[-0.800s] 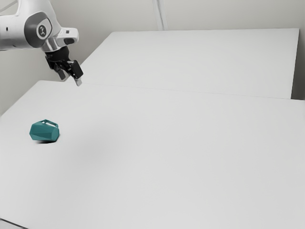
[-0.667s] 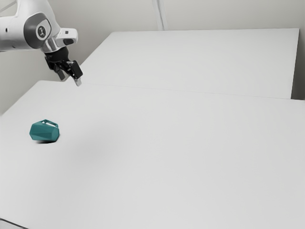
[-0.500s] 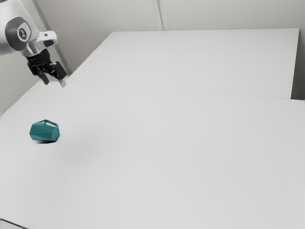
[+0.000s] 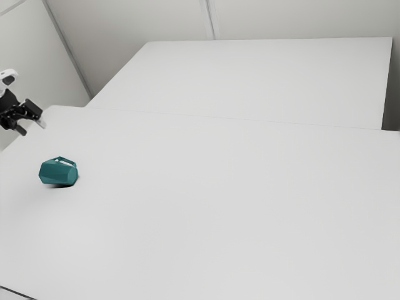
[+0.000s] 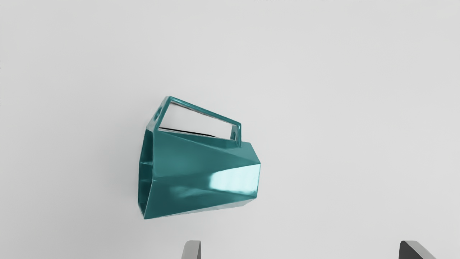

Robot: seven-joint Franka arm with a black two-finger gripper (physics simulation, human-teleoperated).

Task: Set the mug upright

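Teal mug (image 5: 201, 172), one: lay on its side on the bench (image 4: 219, 206), below my gripper (image 4: 32, 127) and toward the exterior view's right — long axis roughly parallel to the line between the fingers (image 5: 192, 250), which I saw apart.

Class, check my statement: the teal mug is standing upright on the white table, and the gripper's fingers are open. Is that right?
Not quite: the teal mug lies on its side on the white table, its open mouth facing sideways, as the wrist view shows. The fingers are indeed open.
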